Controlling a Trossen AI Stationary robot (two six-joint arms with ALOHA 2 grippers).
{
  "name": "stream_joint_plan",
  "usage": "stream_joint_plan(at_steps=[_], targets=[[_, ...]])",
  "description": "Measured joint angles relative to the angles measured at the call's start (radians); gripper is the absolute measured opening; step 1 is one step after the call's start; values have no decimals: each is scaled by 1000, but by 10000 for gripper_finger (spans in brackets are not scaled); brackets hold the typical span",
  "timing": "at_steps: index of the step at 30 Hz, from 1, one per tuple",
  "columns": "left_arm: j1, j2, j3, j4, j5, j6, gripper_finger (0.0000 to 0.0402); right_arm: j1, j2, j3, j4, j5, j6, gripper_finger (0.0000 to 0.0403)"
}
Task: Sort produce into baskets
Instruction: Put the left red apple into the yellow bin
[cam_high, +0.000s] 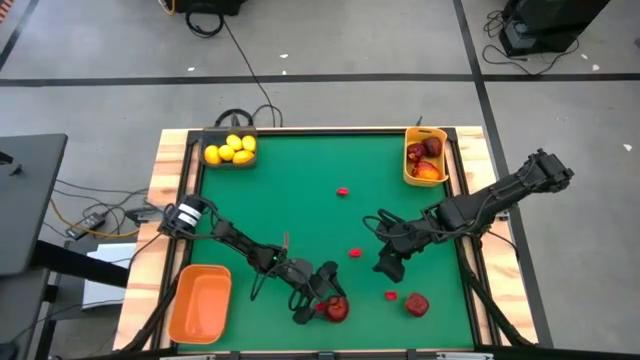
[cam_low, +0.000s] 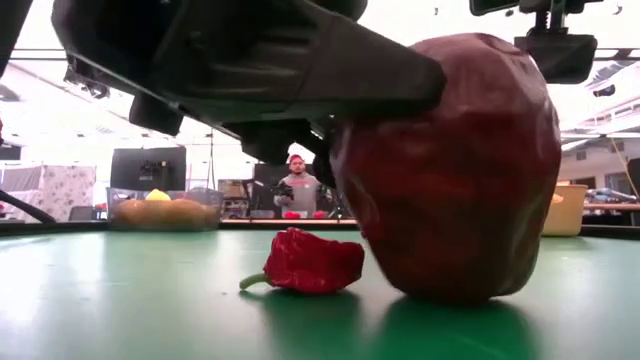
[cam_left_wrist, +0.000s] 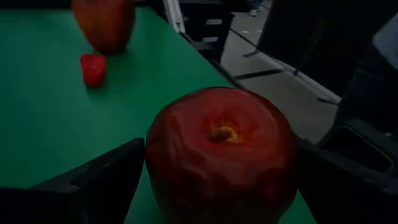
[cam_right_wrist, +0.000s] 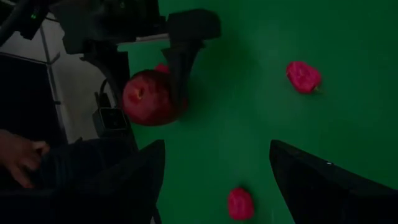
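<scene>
A dark red apple (cam_high: 336, 309) stands on the green table near its near edge. My left gripper (cam_high: 322, 298) is open and lies low and nearly level, one finger on each side of this apple (cam_left_wrist: 221, 149). My right gripper (cam_high: 388, 265) hangs open above the table's middle right with nothing between its fingers. A second apple (cam_high: 416, 304) and four small red pieces (cam_high: 390, 295), (cam_high: 354, 252), (cam_high: 342, 191) lie loose on the table. The dark grey basket (cam_high: 212, 137) holds yellow lemons, the yellow basket (cam_high: 408, 170) holds apples, and the orange basket (cam_high: 200, 303) stands at the near left. My left gripper has the apple's two sides (cam_left_wrist: 155, 155) between its open fingers (cam_left_wrist: 106, 180), coming level from the table's left. The apple stands upright on the table, stem hollow up. Whether the fingers touch it, I cannot tell.
Wooden rails (cam_high: 165, 190) border the green table. The dark grey and yellow baskets stand at the far corners. In the low view a small red pepper-like piece (cam_low: 305, 262) lies just beside the apple (cam_low: 450, 170). A person (cam_low: 298, 185) stands in the room beyond the far edge.
</scene>
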Motion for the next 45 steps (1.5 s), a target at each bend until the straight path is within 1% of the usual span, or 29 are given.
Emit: stream_joint_plan(at_steps=[4, 7, 12, 16, 21, 24, 27, 32, 35, 38, 41, 43, 45], targets=[[0, 0, 0, 18, -43, -1, 389, 6, 0, 0, -1, 0, 0, 297], [0, 0, 2, 24, -81, -8, 372, 8, 0, 0, -1, 2, 0, 297], [10, -1, 20, 26, -82, -78, 341, 24, 0, 0, -2, 38, 12, 297], [33, -8, 23, 23, -81, -218, 340, 41, 0, 0, -8, 65, 19, 297], [55, -54, 23, -3, -65, -244, 340, 51, 0, 0, -23, 73, 23, 297], [67, -97, 24, -53, -57, -239, 340, 61, 0, 0, -29, 84, 46, 297], [87, -142, 24, -136, -61, -239, 343, 78, 0, 0, -35, 111, 62, 297], [117, -233, 23, -313, -63, -240, 344, 108, 0, 0, -83, 211, 99, 297], [133, -300, 23, -390, -64, -233, 344, 121, 0, 0, -85, 272, 154, 297], [147, -368, 23, -452, -105, -175, 344, 121, 0, 0, 7, 320, 211, 297], [166, -439, 23, -502, -141, -98, 344, 119, 0, 0, 132, 387, 205, 297], [185, -487, 23, -542, -165, -70, 344, 108, 0, 0, 177, 424, 202, 297], [210, -529, 23, -569, -183, -56, 344, 85, 0, 0, 199, 438, 209, 298]])
